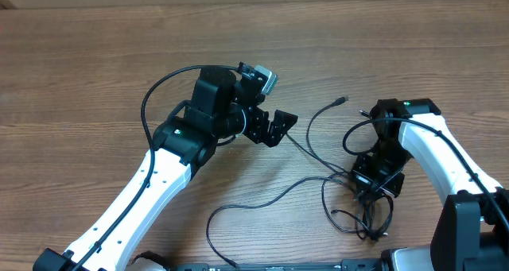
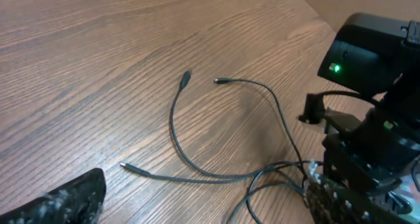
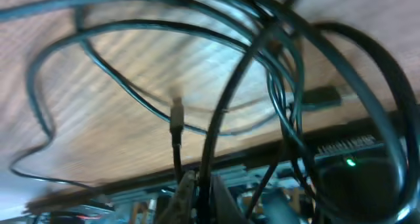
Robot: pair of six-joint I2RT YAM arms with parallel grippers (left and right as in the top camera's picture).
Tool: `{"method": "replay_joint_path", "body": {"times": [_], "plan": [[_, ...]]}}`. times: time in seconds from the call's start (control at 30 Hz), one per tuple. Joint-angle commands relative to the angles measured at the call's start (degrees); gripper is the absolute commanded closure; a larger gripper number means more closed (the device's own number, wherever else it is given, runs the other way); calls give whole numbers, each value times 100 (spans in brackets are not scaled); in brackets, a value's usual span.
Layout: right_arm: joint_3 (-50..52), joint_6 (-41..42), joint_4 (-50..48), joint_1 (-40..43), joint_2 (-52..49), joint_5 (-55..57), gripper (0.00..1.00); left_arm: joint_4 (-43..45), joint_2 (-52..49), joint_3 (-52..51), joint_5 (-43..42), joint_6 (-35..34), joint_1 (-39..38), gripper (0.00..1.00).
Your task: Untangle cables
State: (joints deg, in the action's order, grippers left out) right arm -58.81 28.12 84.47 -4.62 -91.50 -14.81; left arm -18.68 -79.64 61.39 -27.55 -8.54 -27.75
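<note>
Several thin black cables lie on the wooden table [image 1: 95, 80]. One cable [image 1: 309, 126] curves from a plug end near the middle down into a tangle [image 1: 359, 218] at the front right. Another cable [image 1: 262, 203] trails left from that tangle. My right gripper [image 1: 372, 193] points down into the tangle. In the right wrist view, the right gripper [image 3: 205, 199] is shut on a cable strand [image 3: 213, 145], with loops all around it. My left gripper [image 1: 280, 129] hovers open above the table's middle, holding nothing. In the left wrist view, the left gripper [image 2: 197, 207] looks over three plug ends [image 2: 186, 76].
The right arm's black wrist [image 2: 371, 119], with a green light, stands close to the right of the left gripper. A thicker black wire [image 1: 155, 92] loops off the left arm. The robot base rail [image 1: 278, 265] runs along the front edge.
</note>
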Motion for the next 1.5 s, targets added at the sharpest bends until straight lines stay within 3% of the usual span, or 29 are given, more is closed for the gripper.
{"method": "replay_joint_path", "body": {"times": [0.0,0.2,0.47,0.77,0.9,0.97,1.03,1.1,1.2,1.3,1.47], "plan": [[0,57,-289,-17,74,-466,96,-44,24,63,52,127,13,7],[-186,-214,-1123,-13,74,-1705,96,-63,24,63,-17,120,13,11],[-1209,-234,-2750,-13,74,-2931,96,-109,24,63,-597,63,-2,12],[-1956,638,-4341,61,74,-2304,96,-417,24,63,-667,61,-2,15],[-1954,636,-4238,118,74,-1858,96,-472,24,63,-680,63,-2,16],[-1954,586,-3978,116,74,-1635,83,-463,24,63,-675,63,-2,15],[-1954,426,-3681,116,74,-1460,57,-461,24,63,-656,63,-2,12],[-1954,289,-3379,116,74,-1226,24,-459,24,66,-654,63,-2,11],[-1954,295,-2957,118,74,-544,3,-431,24,63,-647,66,-2,10],[-1954,295,-2719,118,74,87,0,-396,24,63,-638,63,-2,9],[-1904,291,-2717,116,57,214,0,-354,24,63,-638,63,-2,8]]}}
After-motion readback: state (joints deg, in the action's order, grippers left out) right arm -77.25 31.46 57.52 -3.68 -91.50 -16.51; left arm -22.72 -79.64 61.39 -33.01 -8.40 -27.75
